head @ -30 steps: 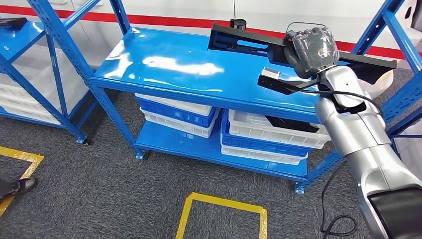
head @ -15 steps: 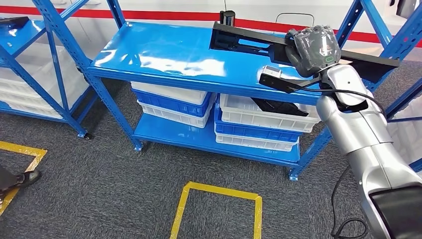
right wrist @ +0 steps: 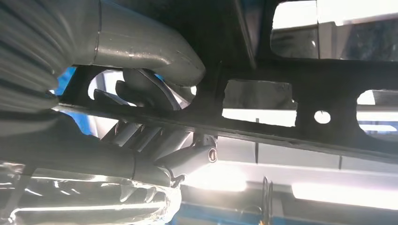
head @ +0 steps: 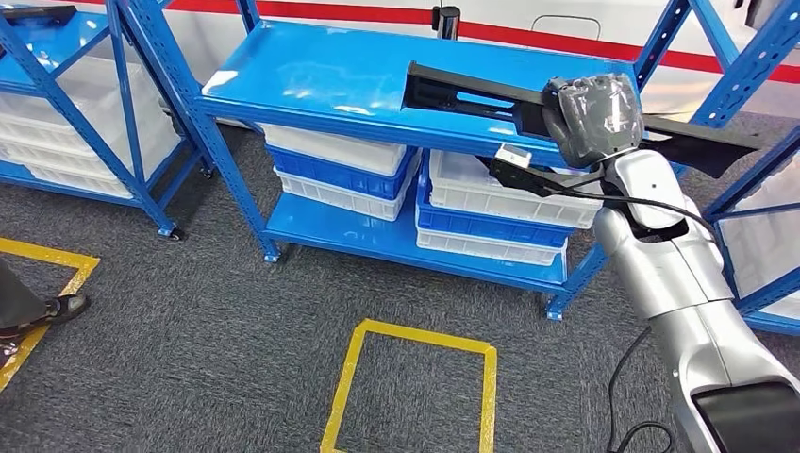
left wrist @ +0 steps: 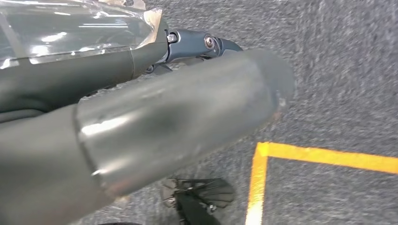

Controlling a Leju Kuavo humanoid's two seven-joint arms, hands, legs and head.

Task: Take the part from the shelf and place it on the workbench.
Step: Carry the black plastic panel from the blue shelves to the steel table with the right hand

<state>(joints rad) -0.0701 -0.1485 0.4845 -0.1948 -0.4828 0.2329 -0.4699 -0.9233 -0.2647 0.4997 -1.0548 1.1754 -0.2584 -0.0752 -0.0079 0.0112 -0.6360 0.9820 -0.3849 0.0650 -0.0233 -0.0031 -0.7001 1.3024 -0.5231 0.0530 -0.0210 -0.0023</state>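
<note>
Grey carpet with yellow tape squares lies under a blue worktop (head: 311, 80), which has white and blue bins (head: 491, 203) on its lower shelf. The right hand (head: 592, 118) grips a long black part (head: 472, 94) above the worktop's right end, fingers wrapped round it. The left hand (left wrist: 117, 122) hangs over the carpet; I cannot tell how its fingers lie.

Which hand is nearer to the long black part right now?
Right. The right hand grips the long black part near its middle, above the blue shelf. The left hand hangs low over the grey carpet, well away from the part.
</note>
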